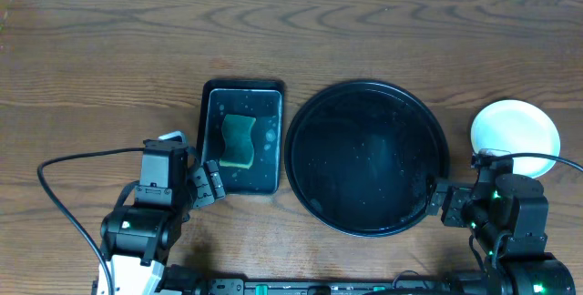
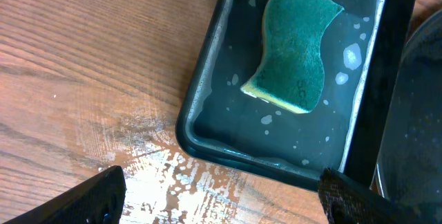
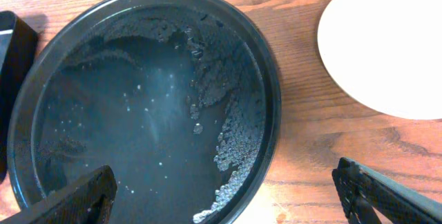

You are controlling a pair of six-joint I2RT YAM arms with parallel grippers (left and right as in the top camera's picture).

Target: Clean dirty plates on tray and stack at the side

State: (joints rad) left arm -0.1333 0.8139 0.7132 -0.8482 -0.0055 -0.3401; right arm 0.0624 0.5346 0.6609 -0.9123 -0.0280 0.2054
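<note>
The round black tray (image 1: 314,113) sits mid-table, wet with droplets and holding no plates; the right wrist view shows its beaded inside (image 3: 41,99). A white plate (image 1: 515,131) rests on the wood to the tray's right, and its edge fills the top right of the right wrist view (image 3: 387,44). I cannot tell whether other plates lie under it. My right gripper (image 1: 446,202) is open at the tray's near right rim, its jaws well above the rim (image 3: 231,203). My left gripper (image 1: 206,186) hangs open and holding nothing over wet wood (image 2: 221,207), just before the sponge tray.
A small rectangular black tray (image 1: 208,113) with a green sponge (image 1: 239,140) lies left of the round tray, water pooled inside (image 2: 304,134). Cables loop along the front edge beside both arms. Bare wood lies at the back and far left.
</note>
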